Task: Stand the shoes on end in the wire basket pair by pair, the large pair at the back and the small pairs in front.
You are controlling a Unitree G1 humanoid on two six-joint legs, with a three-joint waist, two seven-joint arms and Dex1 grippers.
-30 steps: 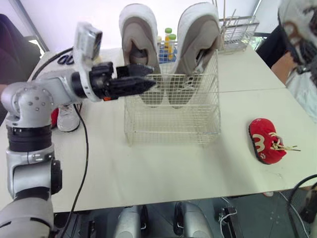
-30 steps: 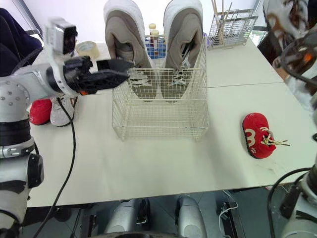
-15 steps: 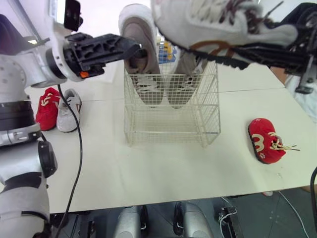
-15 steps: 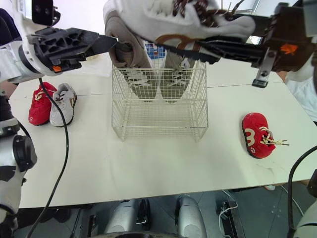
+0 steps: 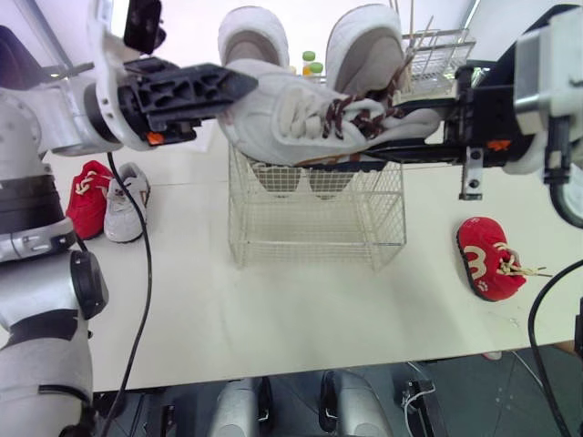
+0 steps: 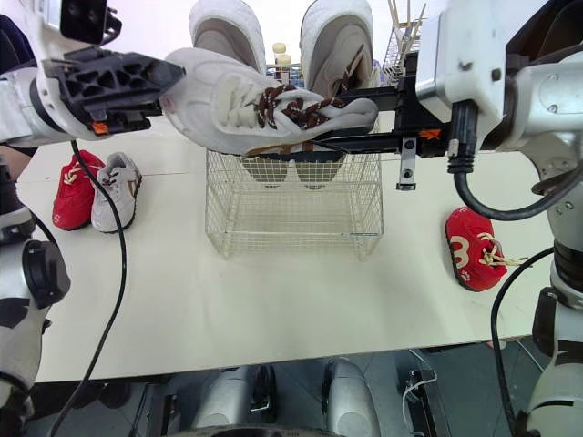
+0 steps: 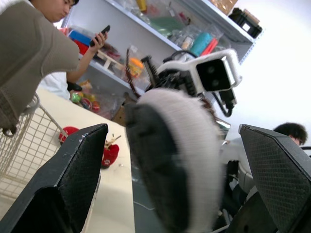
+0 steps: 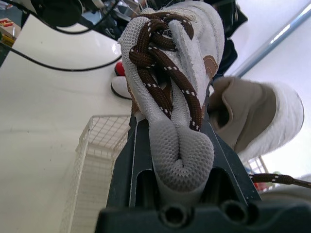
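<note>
Done: large pair (image 5: pixel 256 41) on end at the back of the wire basket (image 5: pixel 310 232).
In hand: white sneaker (image 5: pixel 310 123), flat across above the rim — right tool (image 8: pixel 170 131) pinching one end, left tool (image 7: pixel 170 133) spread about the other.
Left: small white shoe (image 5: pixel 125 202) and two red shoes (image 5: pixel 490 259) on the surface (image 5: pixel 273 309).
Room: basket's front half free — sneaker close before the large pair.

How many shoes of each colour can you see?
Beige shoes: 2
White shoes: 2
Red shoes: 2
Total: 6
</note>
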